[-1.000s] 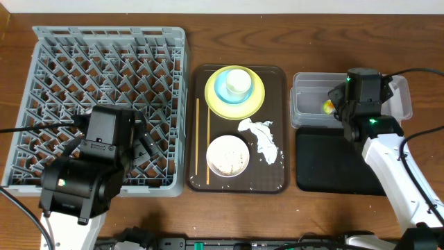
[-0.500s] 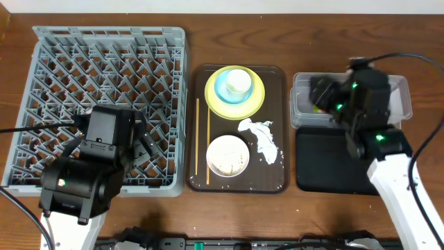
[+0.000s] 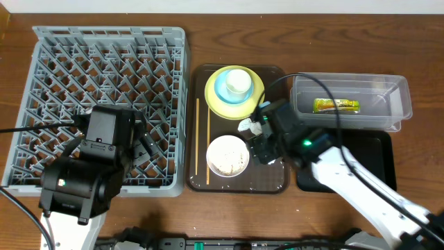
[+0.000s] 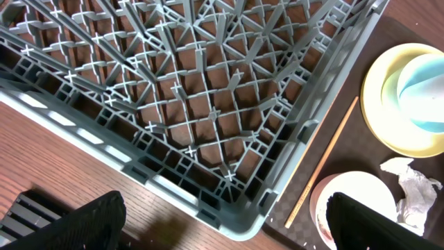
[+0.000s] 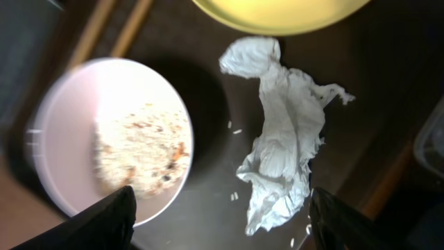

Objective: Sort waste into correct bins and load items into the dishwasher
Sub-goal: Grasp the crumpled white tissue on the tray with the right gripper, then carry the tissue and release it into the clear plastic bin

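**Wooden table (image 3: 208, 17): wrapper binned, tissue next**

Right gripper (image 5: 222, 194) is hovering with jaws spread and empty, straddling the tissue (image 5: 281, 132), which is lying on the brown tray (image 5: 208, 42) beside the bowl (image 5: 111, 139). It is arriving fresh from the tub (image 3: 399, 114), where the wrapper (image 3: 336, 105) is now lying. Left gripper (image 4: 225, 201) is waiting, jaws spread wide, over the rack (image 4: 208, 90) corner. Tissue looks like the next pick; the rack is showing no dishes yet.

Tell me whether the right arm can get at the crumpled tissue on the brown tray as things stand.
Probably yes. The right gripper hangs directly above the tissue with jaws open, and nothing lies over it; the white bowl sits apart to one side.
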### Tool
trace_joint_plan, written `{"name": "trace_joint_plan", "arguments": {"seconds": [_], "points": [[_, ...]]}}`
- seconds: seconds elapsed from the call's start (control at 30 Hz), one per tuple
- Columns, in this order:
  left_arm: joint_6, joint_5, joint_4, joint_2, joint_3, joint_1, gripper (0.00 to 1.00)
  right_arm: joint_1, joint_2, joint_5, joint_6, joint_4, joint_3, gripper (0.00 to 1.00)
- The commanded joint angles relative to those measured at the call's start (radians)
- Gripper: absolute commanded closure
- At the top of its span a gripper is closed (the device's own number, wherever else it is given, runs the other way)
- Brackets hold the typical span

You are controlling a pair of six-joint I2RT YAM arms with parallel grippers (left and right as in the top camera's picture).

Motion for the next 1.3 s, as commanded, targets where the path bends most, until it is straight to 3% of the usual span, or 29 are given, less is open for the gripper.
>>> {"name": "trace_joint_plan", "arguments": {"seconds": [0.0, 0.37, 0.5, 0.57, 0.67, 0.7, 0.87, 1.07, 1.27], "points": [[0.005, -0.01, 0.0, -0.001, 0.005, 0.006, 0.06, 0.027, 0.096, 0.156, -0.025, 0.032, 0.001, 0.2], [0.005, -0.01, 0.0, -0.001, 0.005, 0.006, 0.07, 0.027, 0.313, 0.195, -0.024, 0.181, 0.001, 0.18], [0.005, -0.01, 0.0, -0.001, 0.005, 0.006, 0.07, 0.027, 0.368, 0.195, -0.021, 0.201, 0.001, 0.23], [0.005, -0.009, 0.0, -0.001, 0.005, 0.006, 0.06, 0.027, 0.386, 0.193, -0.021, 0.197, 0.001, 0.42], [0.005, -0.009, 0.0, -0.001, 0.005, 0.006, 0.06, 0.027, 0.377, 0.172, -0.021, 0.161, 0.001, 0.91], [0.005, -0.009, 0.0, -0.001, 0.005, 0.006, 0.07, 0.027, 0.37, 0.172, -0.021, 0.156, 0.001, 0.99], [0.005, -0.009, 0.0, -0.001, 0.005, 0.006, 0.07, 0.026, 0.255, 0.172, -0.021, 0.149, 0.018, 0.99], [0.005, -0.009, 0.0, -0.001, 0.005, 0.006, 0.07, 0.022, -0.014, 0.187, 0.003, 0.162, 0.053, 0.99], [0.005, -0.009, 0.0, -0.001, 0.005, 0.006, 0.06, -0.062, -0.192, 0.449, 0.086, 0.157, 0.052, 0.99]]}}
